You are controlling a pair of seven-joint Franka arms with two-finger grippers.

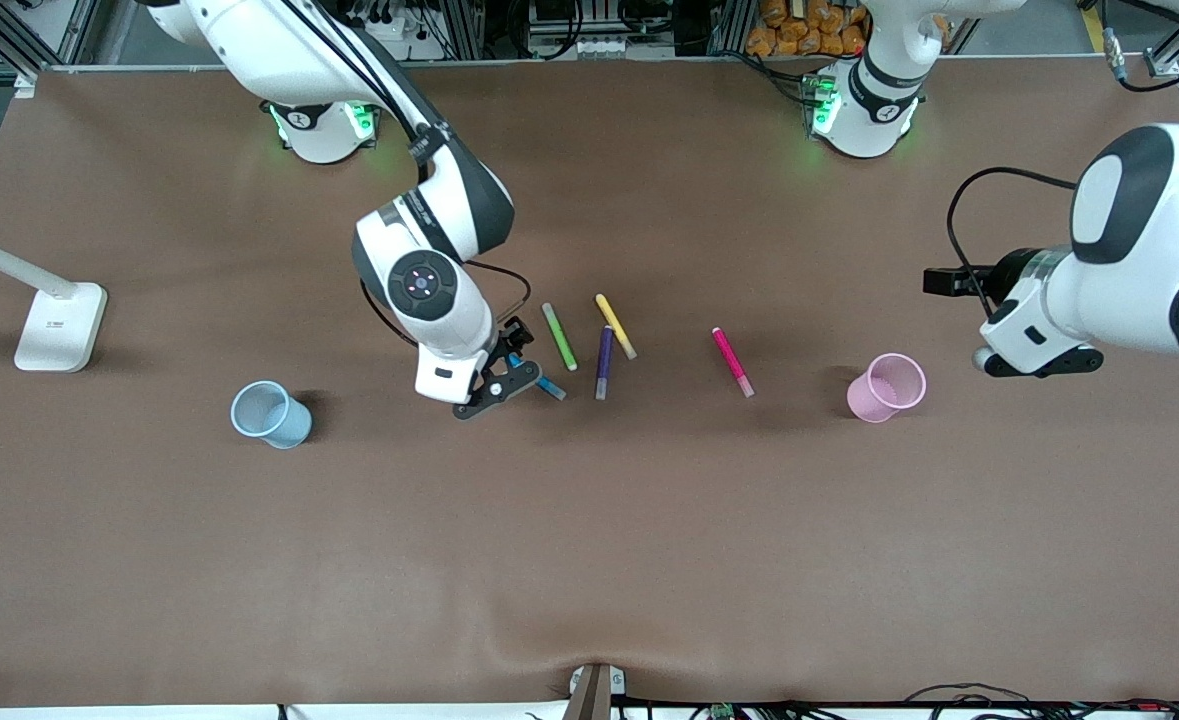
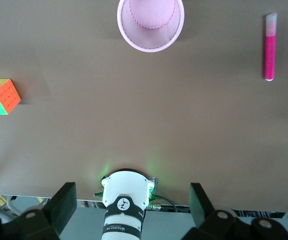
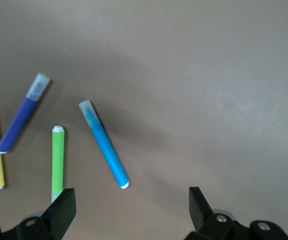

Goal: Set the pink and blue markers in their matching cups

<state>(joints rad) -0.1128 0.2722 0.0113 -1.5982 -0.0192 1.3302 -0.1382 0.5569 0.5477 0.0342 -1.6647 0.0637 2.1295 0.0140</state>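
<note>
The blue marker [image 3: 104, 144] lies flat on the brown table [image 1: 589, 520], half hidden in the front view under the right gripper [image 1: 494, 385], whose fingers are spread and empty. Green [image 1: 559, 337], purple [image 1: 603, 363] and yellow [image 1: 616, 326] pens lie beside it. The pink marker [image 1: 732, 361] lies near the pink cup [image 1: 886, 387]; the blue cup [image 1: 270, 414] stands toward the right arm's end. The left gripper [image 1: 1034, 360] is moving, released.

I see a wide table covered in a matte brown cloth [image 1: 589, 550], a white desk-lamp base with a slanting arm [image 1: 59, 325] at the right arm's end, and aluminium framing with black cables [image 1: 569, 30] along the edge by the bases.
</note>
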